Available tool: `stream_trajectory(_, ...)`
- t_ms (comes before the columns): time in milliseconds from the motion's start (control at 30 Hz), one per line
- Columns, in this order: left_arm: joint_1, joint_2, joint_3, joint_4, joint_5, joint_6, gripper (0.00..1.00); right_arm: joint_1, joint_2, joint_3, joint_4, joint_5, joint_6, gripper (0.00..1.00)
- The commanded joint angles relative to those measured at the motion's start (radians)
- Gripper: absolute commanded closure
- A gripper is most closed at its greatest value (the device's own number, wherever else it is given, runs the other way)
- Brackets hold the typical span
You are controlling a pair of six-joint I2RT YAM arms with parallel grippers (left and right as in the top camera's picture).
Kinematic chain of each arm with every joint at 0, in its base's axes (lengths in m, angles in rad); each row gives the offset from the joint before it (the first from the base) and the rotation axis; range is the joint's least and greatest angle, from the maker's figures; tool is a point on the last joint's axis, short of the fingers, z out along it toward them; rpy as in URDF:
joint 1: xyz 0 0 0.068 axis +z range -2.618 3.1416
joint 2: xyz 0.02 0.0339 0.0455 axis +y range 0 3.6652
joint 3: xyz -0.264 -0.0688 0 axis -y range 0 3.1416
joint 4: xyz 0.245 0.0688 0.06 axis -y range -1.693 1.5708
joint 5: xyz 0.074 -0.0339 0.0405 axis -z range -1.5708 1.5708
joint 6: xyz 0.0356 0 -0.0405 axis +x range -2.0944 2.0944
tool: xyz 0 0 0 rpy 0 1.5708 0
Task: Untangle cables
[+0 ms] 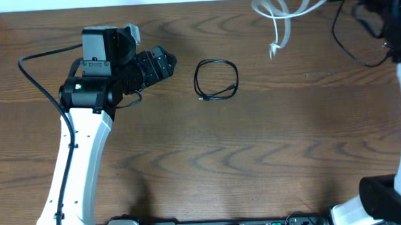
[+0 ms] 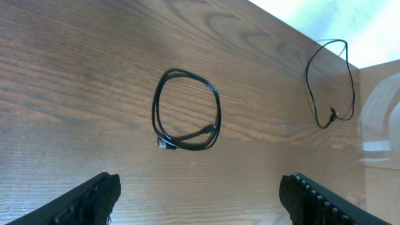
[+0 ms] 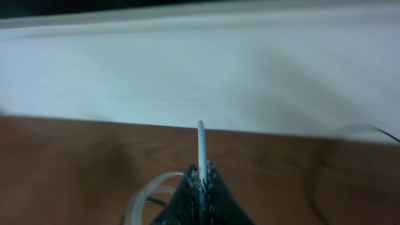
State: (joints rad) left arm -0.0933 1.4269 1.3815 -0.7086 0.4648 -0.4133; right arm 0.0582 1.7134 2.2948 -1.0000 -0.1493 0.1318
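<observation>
One black cable (image 1: 216, 80), coiled, flat near the middle of the table (image 1: 290, 156). One white cable (image 1: 278, 17) at the far edge, well apart from it. Two cables in all, not crossing. White one clamped in the right hand (image 3: 201, 178), fingers together on it. Left hand (image 1: 166, 62) wide apart, empty, near the black coil. Probably the closing step: laying the white one down away from the black, then letting go.

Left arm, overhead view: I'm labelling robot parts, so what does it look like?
The left arm has a long white link, a black joint housing with a green light, a grey box on top, and a black gripper. A thin black wire runs along it.
</observation>
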Motion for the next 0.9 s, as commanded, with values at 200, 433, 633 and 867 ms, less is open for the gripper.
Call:
stream_trajectory(200, 0.002, 0.004, 0.010, -0.009, -0.006, 0.021, 0.14, -0.255, 0.201, 0.007, -0.148, 0.058, 0.037, 0.99)
stream_trajectory(433, 0.002, 0.004, 0.010, -0.048, -0.151, 0.021, 0.14, -0.335, 0.372, 0.007, -0.216, 0.070, 0.040, 0.37)
stream_trajectory(633, 0.003, 0.004, 0.010, -0.104, -0.344, 0.020, 0.14, -0.288, 0.375, 0.007, -0.251, -0.096, -0.029, 0.02)
stream_trajectory(867, 0.011, 0.004, 0.010, -0.137, -0.519, 0.015, 0.14, -0.061, 0.472, 0.001, -0.267, -0.177, -0.028, 0.10)
